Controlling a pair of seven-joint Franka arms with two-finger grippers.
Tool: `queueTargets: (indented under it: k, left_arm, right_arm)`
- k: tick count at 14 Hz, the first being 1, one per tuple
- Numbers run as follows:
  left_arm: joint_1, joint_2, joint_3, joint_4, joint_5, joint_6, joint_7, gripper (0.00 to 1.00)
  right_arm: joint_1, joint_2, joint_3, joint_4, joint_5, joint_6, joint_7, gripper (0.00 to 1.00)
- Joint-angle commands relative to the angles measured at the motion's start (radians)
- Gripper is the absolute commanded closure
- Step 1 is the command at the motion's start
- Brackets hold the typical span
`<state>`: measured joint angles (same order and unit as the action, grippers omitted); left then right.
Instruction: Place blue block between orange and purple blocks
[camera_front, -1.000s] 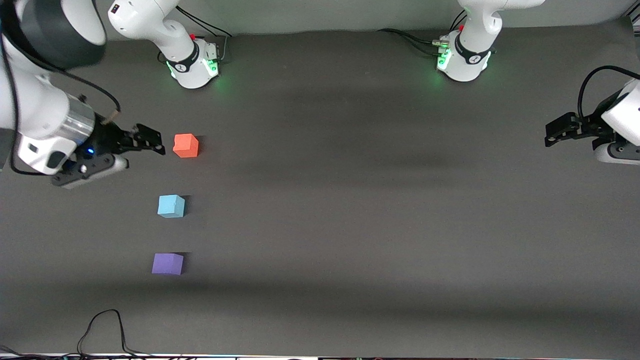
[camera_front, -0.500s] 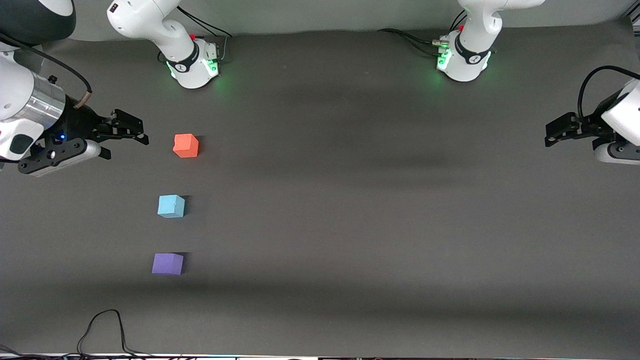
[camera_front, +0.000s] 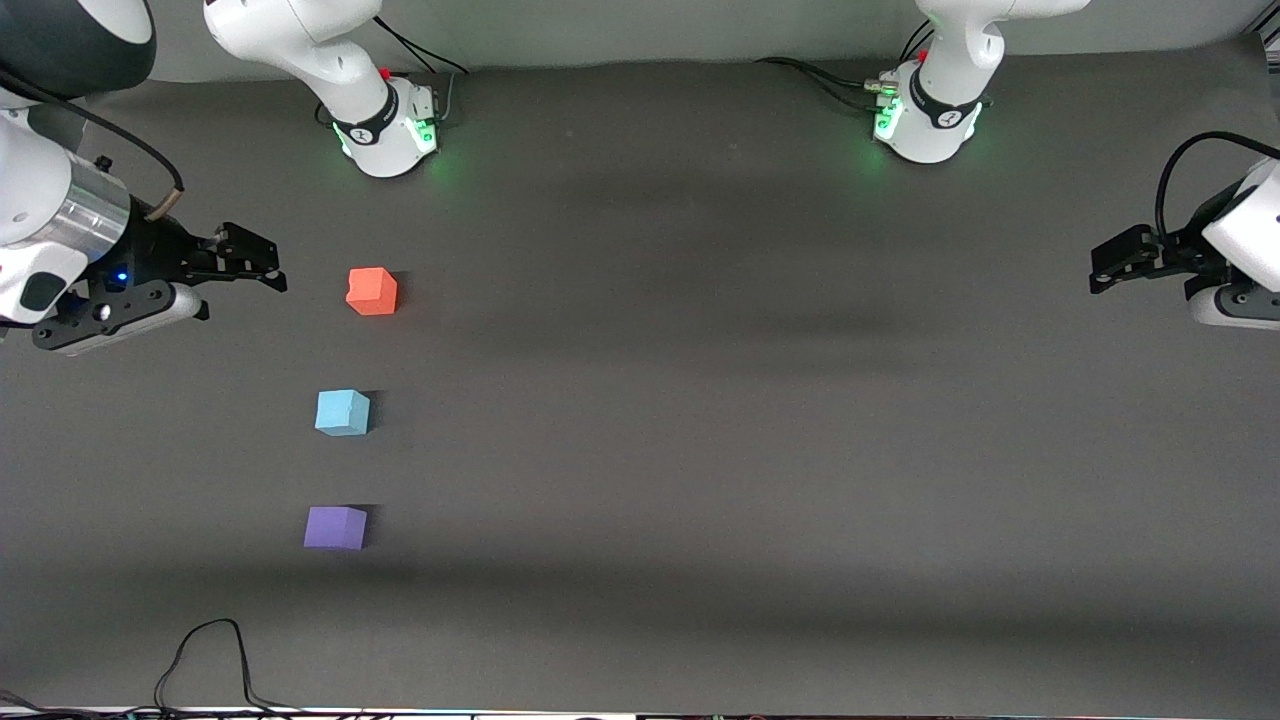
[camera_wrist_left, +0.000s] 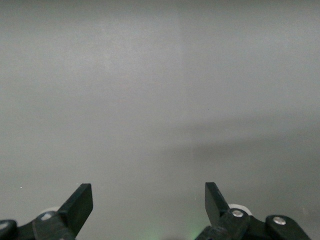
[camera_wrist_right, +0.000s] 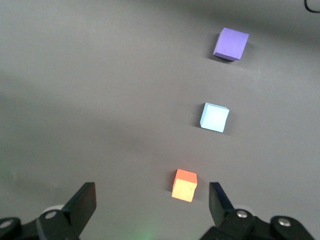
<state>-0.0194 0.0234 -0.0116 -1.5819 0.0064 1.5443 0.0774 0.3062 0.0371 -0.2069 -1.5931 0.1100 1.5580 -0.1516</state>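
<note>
The right gripper (camera_front: 268, 262) is hanging over the bare table (camera_front: 700, 420) at the right arm's end, just beside the orange block (camera_front: 372, 291) and apart from it; its fingers are standing spread wide and are holding nothing, as the right wrist view (camera_wrist_right: 152, 200) is also showing.

The three cubes are lying in a loose line on the table toward that same end. The orange block is sitting farthest from the front camera, the purple block (camera_front: 335, 527) nearest to it, and the blue block (camera_front: 342, 412) is resting between the two, well apart from each. Judging by this layout, the blue block is already sitting where the task is asking for it.

The blue block is looking like a light, matte cube, probably foam or soft plastic, so it is likely giving a little under pressure and not slipping easily. A sensible hold is pinching two opposite flat faces from above, near the middle of their height; one top corner is appearing slightly dented, so the flat sides are the safer choice.

At the left arm's end, the left gripper (camera_front: 1105, 270) is waiting over bare table, fingers spread apart (camera_wrist_left: 149, 205) and empty.
</note>
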Motion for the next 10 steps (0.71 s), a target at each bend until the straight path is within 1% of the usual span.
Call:
queueTargets:
  k: [1,2,3,7,10]
  left_arm:
    - [0.003,-0.02,-0.004,-0.02,0.004,0.011,-0.011,0.0]
    - [0.003,-0.022,-0.004,-0.02,0.004,0.011,-0.011,0.0]
    - [0.001,-0.022,-0.004,-0.02,0.003,0.011,-0.011,0.0]
    - [0.003,-0.02,-0.004,-0.02,0.003,0.011,-0.011,0.0]
    - [0.001,-0.022,-0.004,-0.02,0.003,0.011,-0.011,0.0]
  right_arm:
    - [-0.146,-0.062,0.118,-0.094,-0.024,0.043,0.018,0.0]
    - [-0.206,-0.062,0.16,-0.093,-0.026,0.04,0.018,0.0]
    - [-0.255,-0.062,0.188,-0.093,-0.026,0.037,0.02,0.0]
    - [-0.257,-0.08,0.181,-0.094,-0.026,0.024,0.092,0.0]
    - [-0.259,-0.08,0.179,-0.094,-0.026,0.016,0.098,0.0]
